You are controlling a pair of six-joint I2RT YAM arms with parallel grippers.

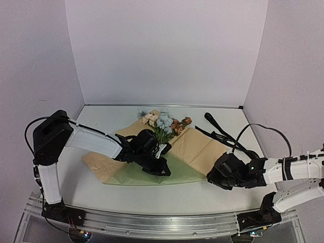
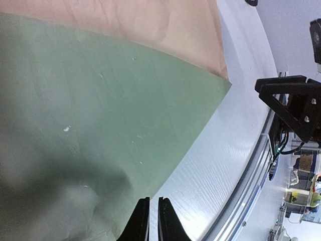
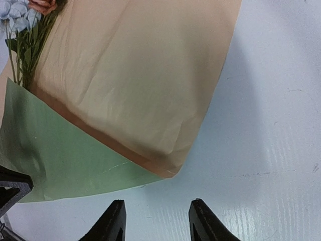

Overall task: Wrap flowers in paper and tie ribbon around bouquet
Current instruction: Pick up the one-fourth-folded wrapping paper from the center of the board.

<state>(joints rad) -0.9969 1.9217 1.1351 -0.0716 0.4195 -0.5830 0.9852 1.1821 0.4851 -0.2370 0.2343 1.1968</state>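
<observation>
Top external shows the flowers (image 1: 164, 124) lying on the paper (image 1: 198, 147) on the table (image 1: 126, 193). The left claw (image 2: 153, 202) is nearly closed at the green edge; the right claw (image 3: 157, 205) stands open, empty. Best pin the fold, then roll evenly.

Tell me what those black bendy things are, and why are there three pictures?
Those are two robot arms, each ending in a two-fingered claw. The big picture looks down from above; the other two come from little cameras on each wrist. On the white table lies paper, green one side and tan the other, with flowers on it and a black ribbon to the right. The left claw is nearly closed at the paper's green edge. The right claw is open and holds nothing.
</observation>
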